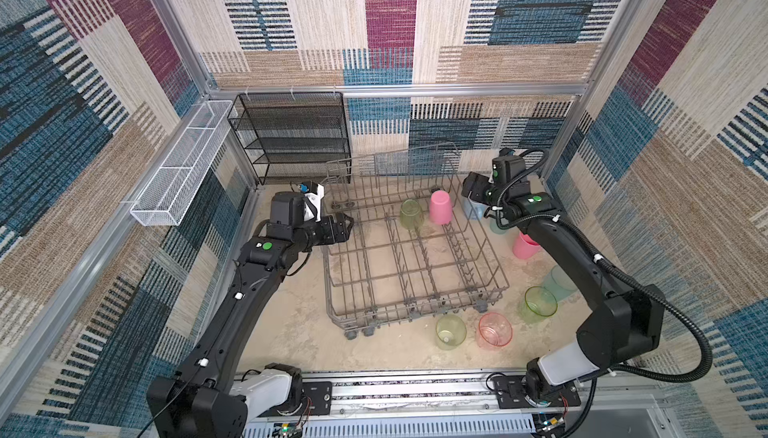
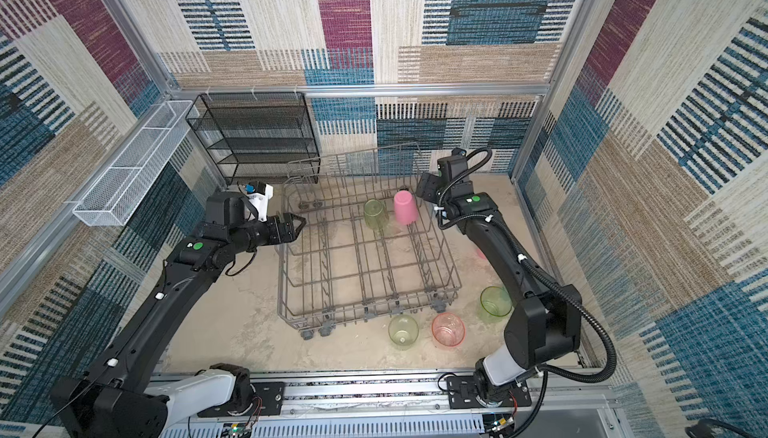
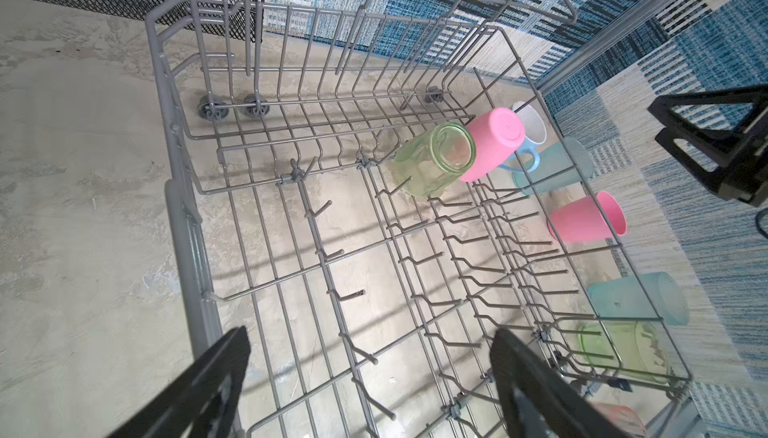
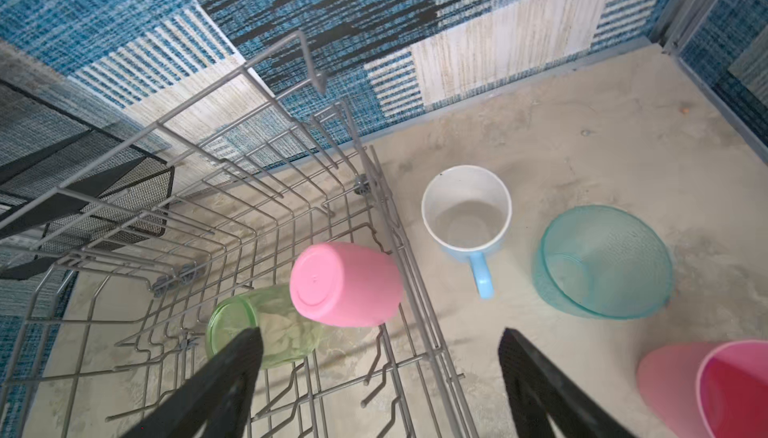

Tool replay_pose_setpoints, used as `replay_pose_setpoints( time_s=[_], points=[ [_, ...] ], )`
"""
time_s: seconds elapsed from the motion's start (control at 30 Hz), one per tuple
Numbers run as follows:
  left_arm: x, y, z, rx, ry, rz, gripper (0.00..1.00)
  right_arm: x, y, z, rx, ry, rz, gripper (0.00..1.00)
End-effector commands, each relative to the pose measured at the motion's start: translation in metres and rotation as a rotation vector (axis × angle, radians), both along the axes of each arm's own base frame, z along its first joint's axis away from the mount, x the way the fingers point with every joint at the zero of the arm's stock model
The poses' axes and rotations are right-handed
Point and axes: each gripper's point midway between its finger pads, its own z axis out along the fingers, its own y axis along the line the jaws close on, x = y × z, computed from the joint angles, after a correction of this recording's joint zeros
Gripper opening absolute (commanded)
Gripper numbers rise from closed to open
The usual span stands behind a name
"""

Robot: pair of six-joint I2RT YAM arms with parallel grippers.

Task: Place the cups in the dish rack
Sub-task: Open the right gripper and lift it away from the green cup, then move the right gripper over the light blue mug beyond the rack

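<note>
**A:** Position of the dish rack [image 3: 197,257]?

**B:** Centre of the tabletop [image 1: 291,323], resting on its wheels. Two cups are loaded in the far right corner: a pink cup [image 1: 440,206] and a yellow-green cup [image 1: 411,214]. Both sit mouth-down and lean on the tines, presumably so they drain and cannot roll.

**A:** Remaining cups?

**B:** All outside the rack. A mug [image 4: 465,211] stands mouth-up just beside the right wall, with a teal cup [image 4: 602,261] next to it and a second pink cup [image 1: 524,245] nearby. A pink-orange cup [image 1: 494,329] and several green and teal tumblers stand off the front right corner.

**A:** Arms?

**B:** The left gripper [image 1: 347,224] hovers at the rack's left wall, its fingers [image 3: 224,373] spread with nothing between them. The right gripper [image 4: 379,332] hangs over the far right corner, also spread and empty. That position looks suited to reaching the mug next.

**A:** Surroundings?

**B:** The tabletop is matte, mottled beige, like concrete. A black mesh shelf unit [image 1: 291,136] and a white mesh basket [image 1: 183,165] sit at the far left, well apart from the cups. The walls [image 1: 374,20] are woven patchwork panels — blue, maroon and beige — in aluminium framing.
</note>
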Motion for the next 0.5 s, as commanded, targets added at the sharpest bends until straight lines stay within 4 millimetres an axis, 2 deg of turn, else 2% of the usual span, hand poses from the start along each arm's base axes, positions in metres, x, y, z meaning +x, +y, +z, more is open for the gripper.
replay_pose_setpoints(
  time_s=[0.0, 0.27, 0.33, 0.47],
  points=[
    [-0.002, -0.007, 0.005, 0.012, -0.024, -0.034, 0.94, 0.000, -0.010, 0.002, 0.059, 0.014, 0.008, 0.91],
    [-0.017, -0.045, 0.016, 0.020, -0.098, -0.183, 0.94, 0.032, -0.063, 0.005, 0.046, 0.024, -0.088, 0.89],
    [-0.020, -0.052, 0.021, 0.027, -0.106, -0.216, 0.94, 0.046, -0.067, 0.006, 0.015, 0.036, -0.084, 0.88],
    [-0.026, -0.061, 0.035, 0.060, -0.128, -0.246, 0.94, 0.072, -0.074, -0.006, -0.065, 0.089, -0.067, 0.82]
  ],
)
